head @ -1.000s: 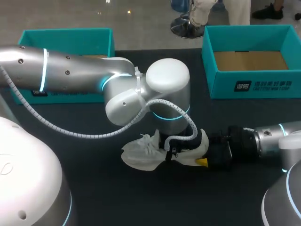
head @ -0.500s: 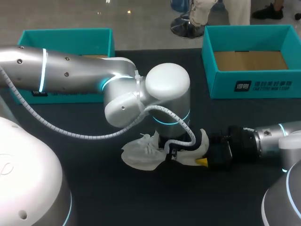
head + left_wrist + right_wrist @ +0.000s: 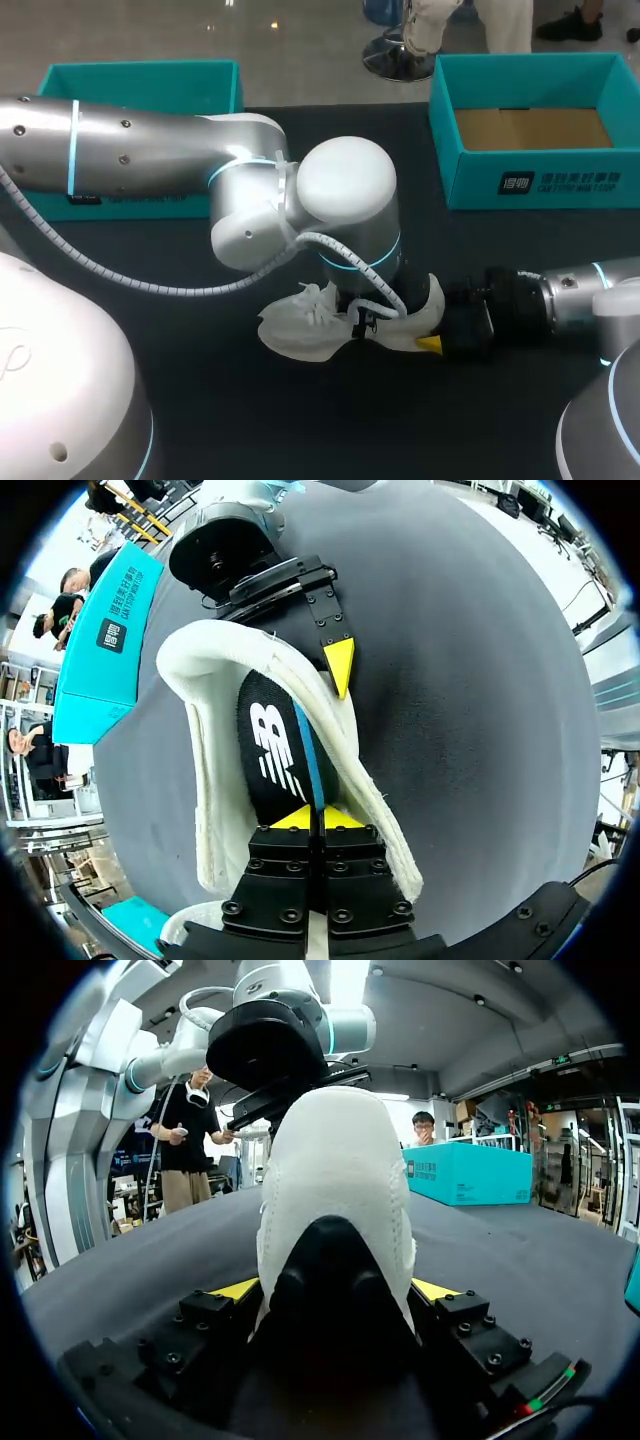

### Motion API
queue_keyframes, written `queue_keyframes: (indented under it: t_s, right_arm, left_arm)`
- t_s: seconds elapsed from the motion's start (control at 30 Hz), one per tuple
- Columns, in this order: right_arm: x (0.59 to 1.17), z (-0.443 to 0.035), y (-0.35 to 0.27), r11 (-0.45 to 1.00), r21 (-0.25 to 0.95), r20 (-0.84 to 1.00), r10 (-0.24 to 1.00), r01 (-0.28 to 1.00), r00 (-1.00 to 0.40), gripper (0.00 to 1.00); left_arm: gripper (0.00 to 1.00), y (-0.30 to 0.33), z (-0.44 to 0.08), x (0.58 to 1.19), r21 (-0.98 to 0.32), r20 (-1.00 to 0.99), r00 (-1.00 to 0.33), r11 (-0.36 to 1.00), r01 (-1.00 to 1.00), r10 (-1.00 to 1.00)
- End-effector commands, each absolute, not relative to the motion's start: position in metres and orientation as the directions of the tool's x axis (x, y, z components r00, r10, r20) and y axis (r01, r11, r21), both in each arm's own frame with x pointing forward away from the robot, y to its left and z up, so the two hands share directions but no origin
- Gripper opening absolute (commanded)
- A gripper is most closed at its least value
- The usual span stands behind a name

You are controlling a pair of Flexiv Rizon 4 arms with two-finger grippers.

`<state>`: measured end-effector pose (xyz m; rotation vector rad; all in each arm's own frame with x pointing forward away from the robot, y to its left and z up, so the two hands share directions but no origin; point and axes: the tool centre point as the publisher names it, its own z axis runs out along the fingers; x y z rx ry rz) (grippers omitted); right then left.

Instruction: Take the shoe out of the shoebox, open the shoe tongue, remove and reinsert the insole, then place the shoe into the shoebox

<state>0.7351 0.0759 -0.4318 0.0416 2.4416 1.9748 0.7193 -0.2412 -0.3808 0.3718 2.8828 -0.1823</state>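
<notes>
Black cloth desk (image 3: pixel 200 420), 2 arms over it. Left arm (image 3: pixel 150 160) crosses from the left edge, wrist bent down above the shoe; right arm (image 3: pixel 590 300) lies low from the right edge.

2 teal shoeboxes at the far edge, 1 toward each far corner. Right shoebox (image 3: pixel 470 180) is open, brown floor showing. Left shoebox (image 3: pixel 140 75) sits mostly behind the arm.

White shoe (image 3: pixel 300 335) lies about mid-desk, well apart from both boxes.

Right gripper (image 3: pixel 335 1290) clamps the heel, 1 finger each side. Left gripper (image 3: pixel 320 815) is down in the shoe mouth, fingers closed tip to tip against the black insole (image 3: pixel 275 750). Whether a fold is pinched, cannot tell.

Judgement: insole step in hand. To do it well, hold the heel firm, pinch the insole's edge properly, and draw along the shoe's length so the collar does not snag.

Print: white logo on insole, black label on right shoebox front. Not read off.
</notes>
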Motion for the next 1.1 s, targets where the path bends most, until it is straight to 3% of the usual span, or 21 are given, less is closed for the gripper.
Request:
queue_keyframes:
  t_s: [0.03, 1.1]
  right_arm:
    - [0.736, -0.436, 0.077, 0.211, 0.977, 0.017, 0.021, 0.022, -1.000, 0.00]
    - [0.736, -0.436, 0.077, 0.211, 0.977, 0.017, 0.021, 0.022, -1.000, 0.00]
  left_arm:
    - [0.00, -0.227, -0.362, 0.714, -0.112, -0.263, -0.937, 0.958, 0.265, 0.228]
    - [0.00, -0.224, -0.308, 0.691, -0.228, -0.333, -0.920, 0.929, 0.292, 0.208]
